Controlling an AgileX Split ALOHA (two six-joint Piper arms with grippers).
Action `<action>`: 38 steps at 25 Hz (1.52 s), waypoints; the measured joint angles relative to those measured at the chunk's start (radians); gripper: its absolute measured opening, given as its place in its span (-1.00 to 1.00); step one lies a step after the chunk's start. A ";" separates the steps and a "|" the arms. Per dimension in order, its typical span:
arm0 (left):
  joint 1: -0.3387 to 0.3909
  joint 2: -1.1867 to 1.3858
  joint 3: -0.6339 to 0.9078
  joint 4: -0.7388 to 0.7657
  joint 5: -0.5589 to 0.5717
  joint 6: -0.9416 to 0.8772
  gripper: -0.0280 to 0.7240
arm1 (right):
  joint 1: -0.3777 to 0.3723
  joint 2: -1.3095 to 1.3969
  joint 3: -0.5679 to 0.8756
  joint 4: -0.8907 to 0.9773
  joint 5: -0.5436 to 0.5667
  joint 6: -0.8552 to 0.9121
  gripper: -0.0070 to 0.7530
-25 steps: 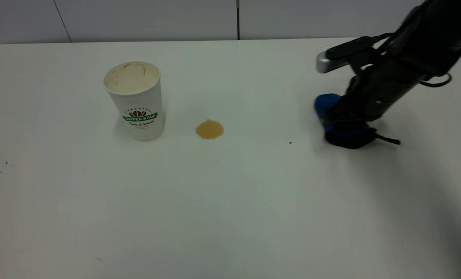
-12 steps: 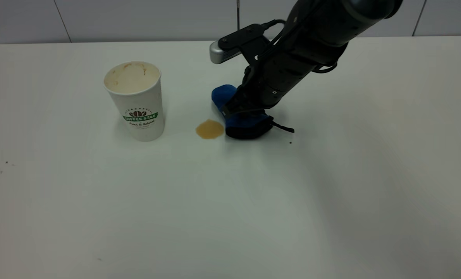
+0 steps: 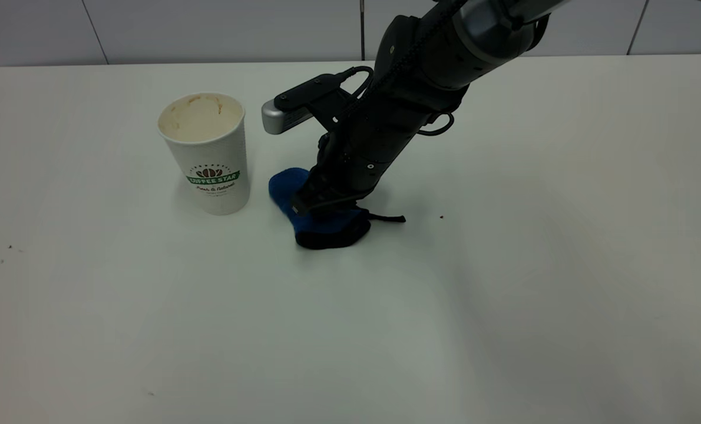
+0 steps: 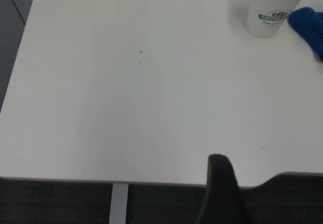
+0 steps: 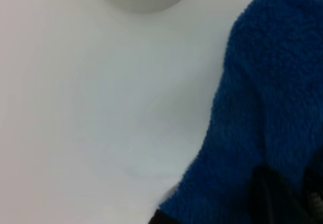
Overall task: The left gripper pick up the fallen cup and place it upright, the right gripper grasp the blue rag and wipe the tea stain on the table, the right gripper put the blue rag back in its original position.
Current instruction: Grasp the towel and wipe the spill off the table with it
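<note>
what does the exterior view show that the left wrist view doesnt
Only the exterior view shows the right gripper clamped on the rag, pressing it onto the table beside the cup, with the rag's black strap trailing and a grey wall behind. No stain shows; the rag lies where it would be.

Only the left wrist view shows the table's front edge, the dark floor beyond it, and a dark part of the left arm's own gripper low in the picture, off the table.

Both show the upright cup, the blue rag next to it, and the white tabletop with tiny specks.
</note>
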 joint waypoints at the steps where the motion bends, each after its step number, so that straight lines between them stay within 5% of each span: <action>1: 0.000 0.000 0.000 0.000 0.000 0.000 0.47 | 0.000 -0.001 -0.003 -0.001 0.030 0.000 -0.85; 9: 0.000 0.000 0.000 0.000 0.000 0.000 0.47 | 0.007 -0.016 -0.014 -0.284 0.232 0.162 -0.85; 15: 0.000 0.000 0.000 0.000 0.000 0.000 0.47 | 0.014 -0.021 -0.014 -0.749 0.078 0.699 -0.85; 20: 0.000 0.000 0.000 0.000 0.000 0.000 0.47 | 0.004 -0.001 -0.010 -0.910 -0.119 0.985 -0.85; 31: 0.000 0.000 0.000 0.000 0.000 0.000 0.47 | 0.059 0.017 -0.005 -0.926 -0.224 0.998 -0.85; 38: 0.000 0.000 0.000 0.000 0.000 0.000 0.47 | 0.088 0.014 -0.013 -0.927 -0.122 0.932 -0.85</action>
